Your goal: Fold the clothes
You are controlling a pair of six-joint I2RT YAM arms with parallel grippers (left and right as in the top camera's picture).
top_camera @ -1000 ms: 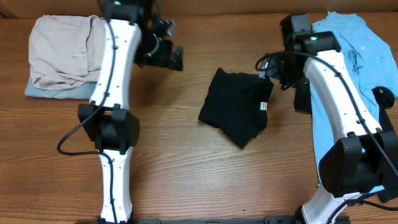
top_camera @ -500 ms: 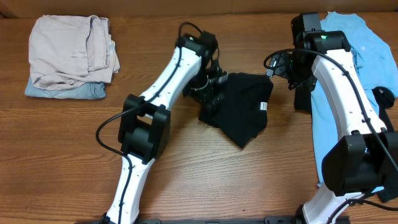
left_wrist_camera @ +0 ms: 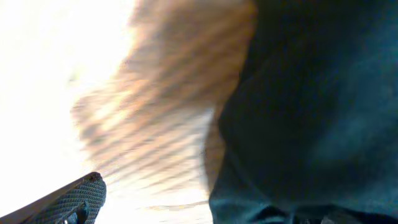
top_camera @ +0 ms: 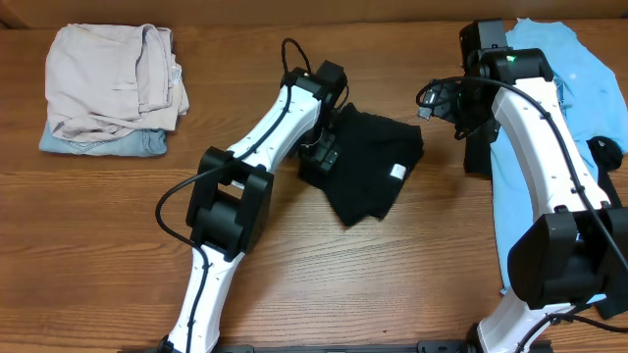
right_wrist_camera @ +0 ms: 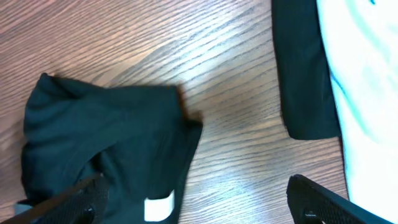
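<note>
Since the black T-shirt [top_camera: 368,167] is light, limp cloth lying bunched at the middle of the table [top_camera: 98,255], it will likely sag and slide rather than keep a shape, and is best pinched at a hem or shoulder corner. The left gripper [top_camera: 319,157] sits at its left edge, fingers spread wide. The right gripper [right_wrist_camera: 196,186], also spread and empty, hangs near its upper right corner, beside the light blue shirt [top_camera: 549,59].

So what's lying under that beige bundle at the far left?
A pale blue denim piece peeks out along the lower edge of the beige garment. Most of it is covered, so anything else beneath cannot be seen.
</note>
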